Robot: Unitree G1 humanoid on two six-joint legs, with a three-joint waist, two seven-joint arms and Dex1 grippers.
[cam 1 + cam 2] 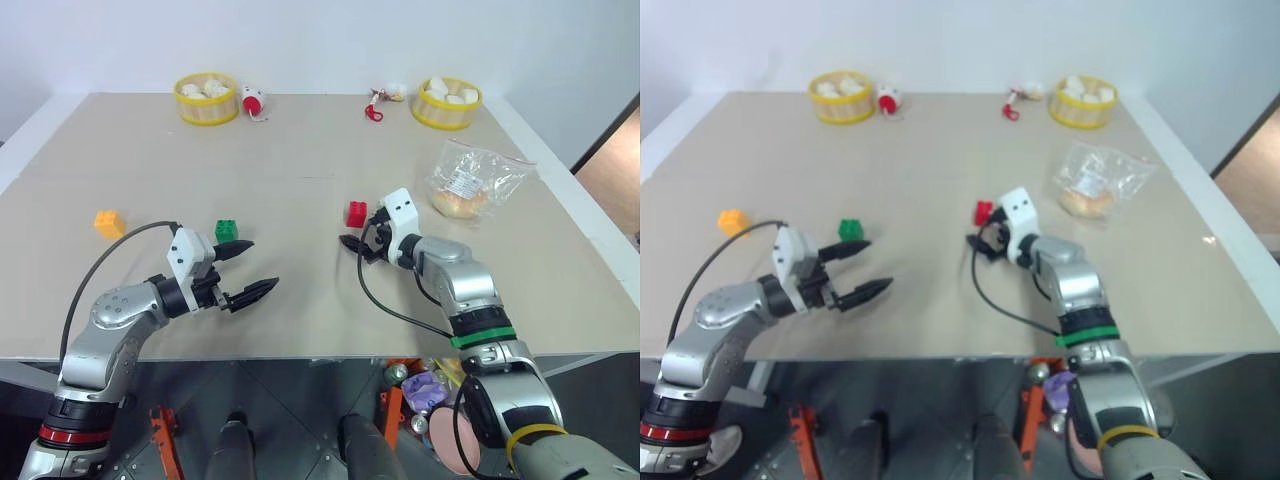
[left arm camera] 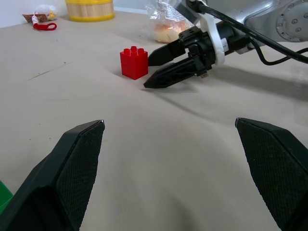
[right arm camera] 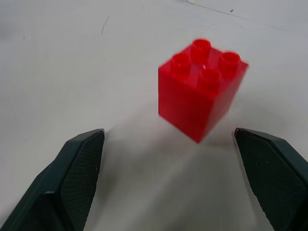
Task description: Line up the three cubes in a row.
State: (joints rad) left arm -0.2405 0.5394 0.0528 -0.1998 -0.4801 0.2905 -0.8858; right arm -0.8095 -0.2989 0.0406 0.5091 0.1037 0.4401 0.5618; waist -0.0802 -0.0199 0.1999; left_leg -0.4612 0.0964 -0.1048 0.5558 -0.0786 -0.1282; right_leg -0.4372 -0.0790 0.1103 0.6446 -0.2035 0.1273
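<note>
You have three cubes on the tabletop [image 1: 300, 150]. The red cube [image 1: 356, 213] stands upright near the middle, studs up. The green cube [image 1: 226, 230] sits well to its left, and the orange-yellow cube [image 1: 109, 223] lies further left, near the edge. The three are well apart and roughly along one loose line, the red one slightly farther from you.

The right tool [image 1: 352, 243] rests just beside the red cube, on its near side, with fingers spread and empty. The right wrist view shows what the head views do not: the red cube stands ahead of the open fingers, nearer one finger than the other, with a clear gap to both. The left wrist view shows the right tool from the side, its tips low over the tabletop and close to the cube, not gripping it.

The left tool [image 1: 250, 268] hangs just beside the green cube, fingers spread wide and holding nothing.

At the far edge you count two round yellow baskets [image 1: 206, 100] with white pieces, and two small red-and-white items [image 1: 254, 101] between them. One clear bag [image 1: 472, 180] with an orange snack lies to the right of the red cube.
</note>
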